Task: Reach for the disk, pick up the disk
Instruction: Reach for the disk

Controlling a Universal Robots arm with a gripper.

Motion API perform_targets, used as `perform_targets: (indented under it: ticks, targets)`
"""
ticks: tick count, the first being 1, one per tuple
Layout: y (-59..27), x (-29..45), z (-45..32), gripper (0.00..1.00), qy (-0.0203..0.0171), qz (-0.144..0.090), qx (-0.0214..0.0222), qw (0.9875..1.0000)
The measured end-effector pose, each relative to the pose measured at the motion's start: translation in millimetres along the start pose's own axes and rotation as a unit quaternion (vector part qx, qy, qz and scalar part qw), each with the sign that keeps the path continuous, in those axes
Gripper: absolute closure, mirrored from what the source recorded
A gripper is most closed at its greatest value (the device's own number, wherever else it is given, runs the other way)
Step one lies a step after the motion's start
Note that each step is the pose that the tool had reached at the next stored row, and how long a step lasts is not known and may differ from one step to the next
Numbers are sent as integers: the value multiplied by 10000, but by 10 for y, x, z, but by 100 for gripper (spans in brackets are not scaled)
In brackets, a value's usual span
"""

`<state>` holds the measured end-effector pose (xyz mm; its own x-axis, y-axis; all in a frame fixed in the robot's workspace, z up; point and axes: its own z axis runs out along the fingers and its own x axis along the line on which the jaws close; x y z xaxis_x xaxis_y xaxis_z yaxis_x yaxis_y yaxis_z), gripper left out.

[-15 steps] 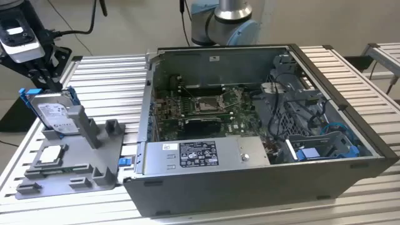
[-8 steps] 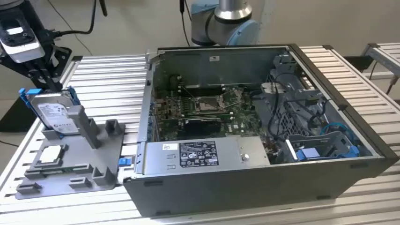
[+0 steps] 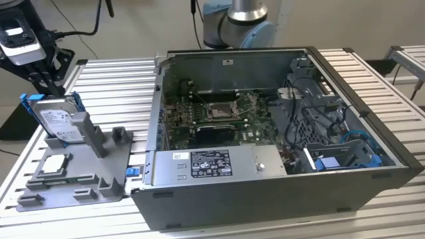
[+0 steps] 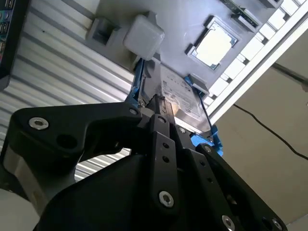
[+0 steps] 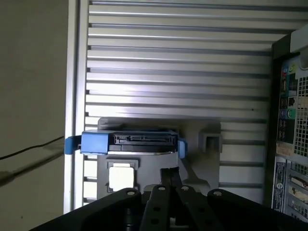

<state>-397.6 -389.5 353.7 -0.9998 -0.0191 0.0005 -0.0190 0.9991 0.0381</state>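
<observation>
1. The disk [image 3: 58, 118] stands on edge in a grey holder [image 3: 86, 173], well off to the exterior view's left of the open computer case [image 3: 265, 201]. Its blue carrier frames it, and its connector edge faces up.
2. The gripper [image 5: 168, 172] hangs just above that upper edge. In both wrist views its jaws look drawn together, with no gap we can see and nothing clamped between them. We cannot tell whether the tips touch the disk.
3. On the holder, a tall grey post [image 3: 89, 133] stands against the disk's labelled face, on the side toward the case. A flat square silver-white chip [image 3: 53, 164] lies in a recess of the same holder, near the disk's foot.
4. Inside the case we see a green board [image 3: 219, 112], a grey metal box [image 3: 265, 162] along the near wall, and blue brackets [image 3: 332, 162] at the exterior view's right end.
5. Case and holder rest on a table of silver slats [image 3: 113, 84]. The arm's base [image 3: 242, 22] rises behind the case, before a plain pale wall. A black cable [image 5: 29, 150] runs over the floor past the table's edge.
6. The disk carries a white printed label, and the metal box a black-and-white sticker [image 3: 209, 163]. Their print is too small for us to tell.
</observation>
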Motion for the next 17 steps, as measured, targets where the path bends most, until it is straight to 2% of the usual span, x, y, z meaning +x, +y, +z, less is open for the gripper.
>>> perform_targets:
  ticks: [3,12,17]
  targets:
    - [40,82,3,100,0,0,0,10000]
    - [221,405,13,100,0,-1,0,10000]
    - [262,526,16,100,0,0,0,10000]
